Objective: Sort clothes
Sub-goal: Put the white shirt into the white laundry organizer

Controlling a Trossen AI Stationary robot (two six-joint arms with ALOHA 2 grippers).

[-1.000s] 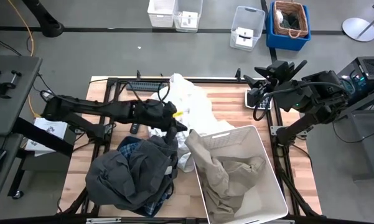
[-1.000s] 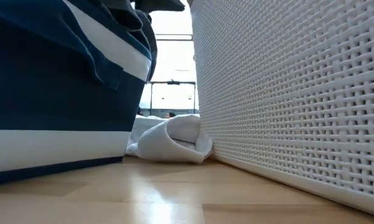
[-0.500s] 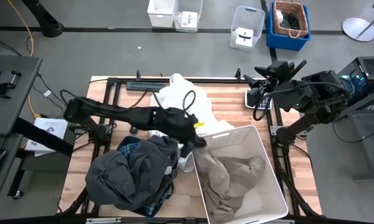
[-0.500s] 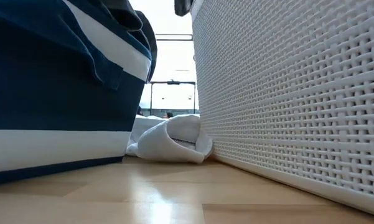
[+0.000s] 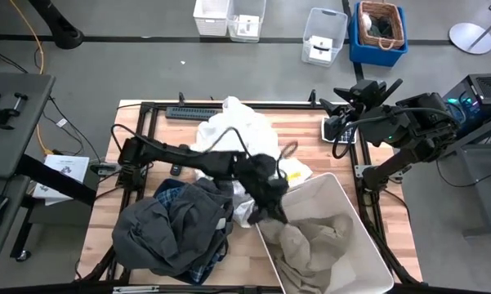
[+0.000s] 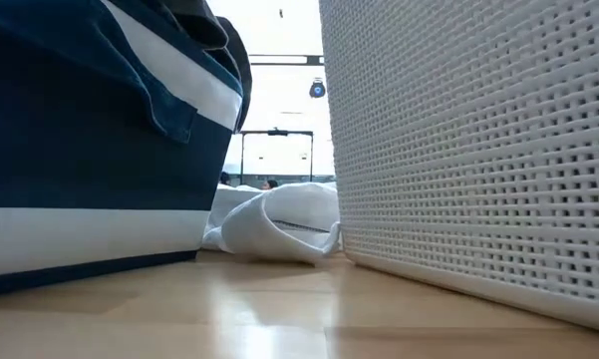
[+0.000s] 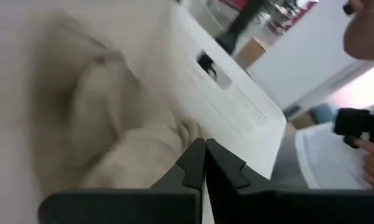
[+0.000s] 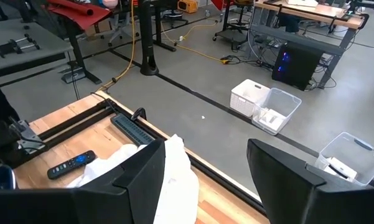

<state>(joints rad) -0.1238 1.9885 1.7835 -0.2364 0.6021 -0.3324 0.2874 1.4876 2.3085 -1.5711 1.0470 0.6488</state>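
I have the left hand (image 5: pixel 276 214) at the far-left corner of the white bin (image 5: pixel 355 224), and its 2 fingers (image 7: pixel 193 168) are pressed together. In the left wrist view the khaki piece (image 7: pixel 121 149) lies just beyond the fingertips, but I cannot tell if any cloth is pinched between them. From above, the khaki piece (image 5: pixel 310 245) is inside the white bin.

The white piece (image 5: pixel 237 135) is spread on the worktop (image 5: pixel 306 139) behind the left arm, and one fold of it (image 6: pixel 279 229) lies between the 2 bins in the low view, touching the worktop. The dark piece (image 5: pixel 167 233) is heaped on top of the navy bin (image 6: pixel 90 170) at the near-left. The plaid shirt (image 5: pixel 176 196) lies under it, showing at its edges.

The right hand (image 5: pixel 337 104) waits with fingers spread above the far-right corner of the worktop. A remote (image 8: pixel 70 163) lies on the worktop near the white piece.
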